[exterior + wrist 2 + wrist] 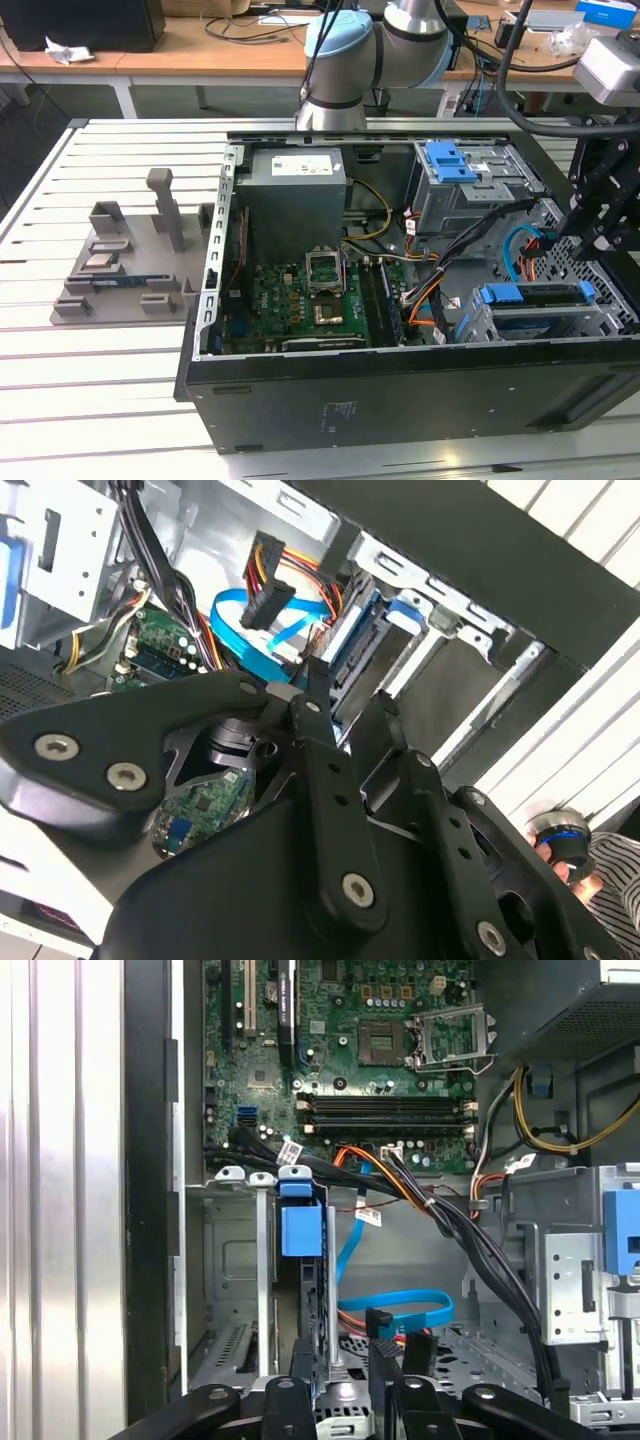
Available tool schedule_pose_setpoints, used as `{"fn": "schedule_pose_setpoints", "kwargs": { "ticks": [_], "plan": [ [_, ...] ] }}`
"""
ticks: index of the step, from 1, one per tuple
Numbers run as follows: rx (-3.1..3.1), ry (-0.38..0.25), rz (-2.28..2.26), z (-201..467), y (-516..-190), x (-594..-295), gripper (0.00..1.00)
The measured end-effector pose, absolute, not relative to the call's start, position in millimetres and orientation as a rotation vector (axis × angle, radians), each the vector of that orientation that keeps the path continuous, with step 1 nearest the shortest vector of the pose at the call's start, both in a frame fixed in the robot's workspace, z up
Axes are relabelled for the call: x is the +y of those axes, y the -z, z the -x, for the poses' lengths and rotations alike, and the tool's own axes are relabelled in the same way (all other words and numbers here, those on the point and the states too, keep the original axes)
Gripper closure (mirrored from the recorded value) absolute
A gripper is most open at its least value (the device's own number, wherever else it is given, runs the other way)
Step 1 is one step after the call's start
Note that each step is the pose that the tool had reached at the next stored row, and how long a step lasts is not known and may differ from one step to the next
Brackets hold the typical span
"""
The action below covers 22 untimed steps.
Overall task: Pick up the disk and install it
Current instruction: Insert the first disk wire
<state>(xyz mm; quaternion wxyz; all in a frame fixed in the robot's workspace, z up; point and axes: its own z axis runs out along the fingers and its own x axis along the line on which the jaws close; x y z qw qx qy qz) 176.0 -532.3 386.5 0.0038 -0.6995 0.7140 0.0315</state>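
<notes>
The disk (535, 295) lies in the grey drive cage (480, 325) at the near right corner of the open computer case, its blue carrier frame along the upper edge. In the first wrist view the disk (301, 1228) stands edge-on in that cage, blue tab facing me. My black gripper (592, 245) hangs above the case's right end, over and just beyond the disk. It is not touching the disk. The gripper (345, 1360) is open, with the cage rail showing through the gap. In the second wrist view the disk (352, 655) sits past the gripper's linkage.
A second grey cage with a blue bracket (450, 160) stands at the back. The grey power supply box (295, 195) and the motherboard (310, 300) fill the case's left half. A blue data cable (400, 1305) and black cable bundles (470, 1240) run beside the disk's cage. A grey fixture (130, 265) rests on the slatted table.
</notes>
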Motion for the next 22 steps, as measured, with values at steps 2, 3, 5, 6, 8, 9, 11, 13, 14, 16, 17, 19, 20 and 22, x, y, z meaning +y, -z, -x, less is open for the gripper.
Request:
{"fn": "schedule_pose_setpoints", "kwargs": {
  "ticks": [2,3,5,6,8,9,11,13,14,16,17,19,20,22],
  "plan": [
    [2.237,-0.099,2.193,-179,-383,-524,0.64],
    [2.236,-0.099,2.194,-180,-380,-514,0.64],
    [2.235,-0.099,2.195,-182,-379,-508,0.64],
    [2.235,-0.099,2.195,-182,-378,-505,0.64],
    [2.236,-0.098,2.195,-185,-375,-501,0.64],
    [2.237,-0.096,2.196,-186,-373,-498,0.64],
    [2.239,-0.091,2.199,-187,-369,-491,0.64],
    [2.240,-0.090,2.199,-187,-367,-488,0.64],
    [2.241,-0.089,2.199,-187,-366,-488,0.64],
    [2.242,-0.087,2.201,-187,-363,-488,0.64],
    [2.242,-0.086,2.201,-187,-362,-488,0.64],
    [2.242,-0.086,2.201,-187,-359,-488,0.64],
    [2.242,-0.086,2.201,-187,-357,-488,0.64],
    [2.243,-0.084,2.202,-187,-357,-488,0.64]
  ]
}}
